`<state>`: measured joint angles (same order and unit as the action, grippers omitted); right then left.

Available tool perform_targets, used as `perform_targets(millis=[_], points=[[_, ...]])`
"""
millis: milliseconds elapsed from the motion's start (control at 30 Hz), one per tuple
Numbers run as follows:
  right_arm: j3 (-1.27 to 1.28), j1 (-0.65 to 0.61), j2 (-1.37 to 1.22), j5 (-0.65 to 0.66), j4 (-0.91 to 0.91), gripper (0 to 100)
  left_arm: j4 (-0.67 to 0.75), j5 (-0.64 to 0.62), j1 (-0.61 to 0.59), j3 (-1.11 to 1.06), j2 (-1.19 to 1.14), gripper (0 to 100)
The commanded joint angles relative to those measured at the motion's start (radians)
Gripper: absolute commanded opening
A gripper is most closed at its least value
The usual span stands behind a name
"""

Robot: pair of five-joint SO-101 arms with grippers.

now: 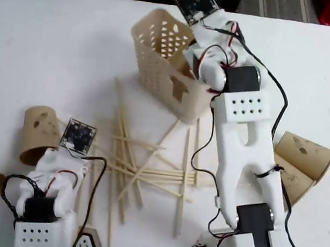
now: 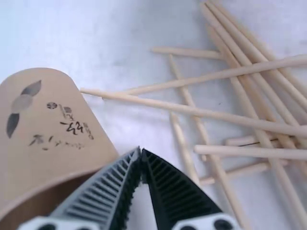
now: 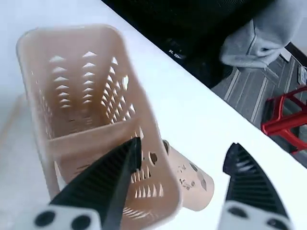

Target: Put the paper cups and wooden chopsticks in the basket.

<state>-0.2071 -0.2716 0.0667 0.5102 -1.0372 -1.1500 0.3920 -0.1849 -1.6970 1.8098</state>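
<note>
The right jaws hang apart over the basket [image 3: 67, 29], whose open top lets things drop in. The left jaws are together beside a paper cup [image 2: 43, 129].

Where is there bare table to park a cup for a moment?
Bare table: the far-left stretch between the basket and the left cups, and the far-right corner beyond the right cups. The chopsticks crowd the middle.

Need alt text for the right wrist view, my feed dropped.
The right gripper, open, hangs close over the edge of the perforated basket. A paper cup lies on its side on the white table right beside the basket.
</note>
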Motion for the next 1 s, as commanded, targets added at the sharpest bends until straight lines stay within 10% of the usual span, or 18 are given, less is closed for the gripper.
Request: perform_targets(millis=[0, 800, 967], points=[[-0.089, -0.059, 0.002, -0.009, -0.048, 28.7, 0.017, 0.006, 0.001, 0.005, 0.005, 2], [-0.614, -0.229, -0.562, -0.008, -0.148, 28.6, 0.015, 0.006, 0.001, 0.005, 0.005, 2], [-0.778, -0.226, -0.682, 0.006, -0.182, 13.3, 0.015, 0.006, 0.001, 0.005, 0.005, 2]])
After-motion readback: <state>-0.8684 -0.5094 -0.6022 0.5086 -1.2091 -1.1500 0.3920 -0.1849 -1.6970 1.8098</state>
